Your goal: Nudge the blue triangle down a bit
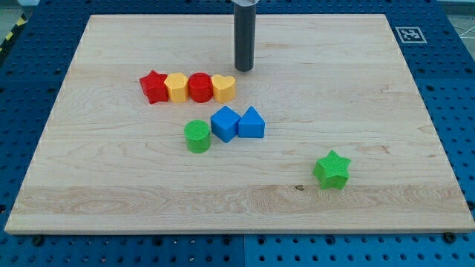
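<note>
Okay, my tip [244, 69], a bare rod with no claw, sits toward the board's top edge above the blue triangle [251, 123], approach pending; next I drop straight behind it and push down.

Triangle [251, 124] right of cube [225, 123]

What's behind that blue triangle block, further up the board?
Above the blue triangle lies bare wood, then the yellow heart ending a touching row, and my tip beyond it. The blue cube touches the triangle's left side. The triangle's far face is hidden.
</note>
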